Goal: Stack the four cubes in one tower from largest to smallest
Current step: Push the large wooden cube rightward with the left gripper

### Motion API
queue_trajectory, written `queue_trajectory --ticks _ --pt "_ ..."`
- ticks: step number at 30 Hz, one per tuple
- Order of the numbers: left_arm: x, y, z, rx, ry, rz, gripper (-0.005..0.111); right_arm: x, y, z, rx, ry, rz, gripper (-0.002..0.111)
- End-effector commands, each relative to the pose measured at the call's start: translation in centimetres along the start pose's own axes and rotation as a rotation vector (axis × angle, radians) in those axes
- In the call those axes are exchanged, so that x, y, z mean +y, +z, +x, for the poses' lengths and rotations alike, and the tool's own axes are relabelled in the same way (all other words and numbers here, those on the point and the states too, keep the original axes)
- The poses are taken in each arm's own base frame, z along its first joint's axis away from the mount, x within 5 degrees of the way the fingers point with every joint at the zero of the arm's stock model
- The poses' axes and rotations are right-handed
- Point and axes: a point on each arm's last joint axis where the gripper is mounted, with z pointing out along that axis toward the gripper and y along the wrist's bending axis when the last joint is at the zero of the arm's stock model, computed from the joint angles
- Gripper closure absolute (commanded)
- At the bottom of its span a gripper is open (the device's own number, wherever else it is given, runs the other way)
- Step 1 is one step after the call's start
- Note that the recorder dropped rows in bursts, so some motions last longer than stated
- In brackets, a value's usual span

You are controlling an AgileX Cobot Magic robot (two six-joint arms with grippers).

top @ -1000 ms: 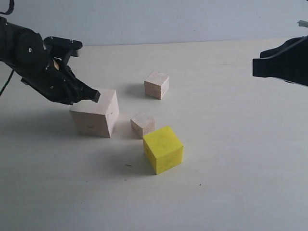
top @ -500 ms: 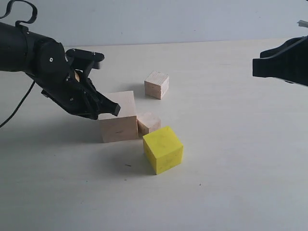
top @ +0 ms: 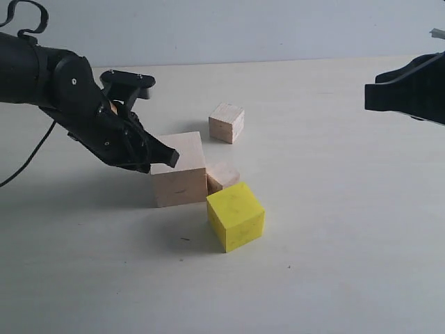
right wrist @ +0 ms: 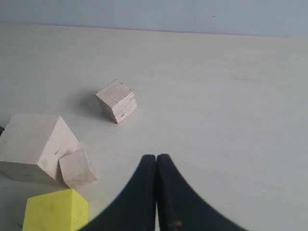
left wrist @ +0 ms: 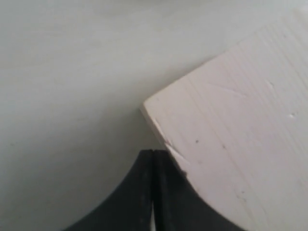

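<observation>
L gripper (top: pixel 165 158): jaws pressed together, nothing held. Tips sit at the upper corner edge of the large cube (top: pixel 179 170), touching it as far as I can tell.

Small cube (top: pixel 222 177) is on the far side of the large one from L gripper, touching it. Yellow cube (top: pixel 236 216) is just beyond that, and 2nd small cube (top: pixel 227 122) stands apart. All four rest on the table (top: pixel 334 264); no tower yet.

R gripper (right wrist: pixel 156 187): shut, empty, well apart from all cubes.

Handling (est.): solid wood, so rigid, light-ish, faces smooth and prob. slippery. Grip across two opposite flat faces at mid-height, not on corners. Large cube may need jaws near full open.
</observation>
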Motion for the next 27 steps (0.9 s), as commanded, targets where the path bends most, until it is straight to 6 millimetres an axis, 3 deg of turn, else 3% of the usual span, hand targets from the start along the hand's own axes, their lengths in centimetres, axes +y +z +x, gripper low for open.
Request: queue_trajectory --ticks 1,27 --pt "-0.56 0.09 -0.1 -0.015 -0.002 0.04 0.107 0.12 0.04 -0.14 -0.005 0.003 -0.006 0.108" --pt "-0.47 0.84 -0.16 -0.029 0.027 0.036 0.107 0.12 0.04 -0.14 -0.005 0.005 -0.006 0.108"
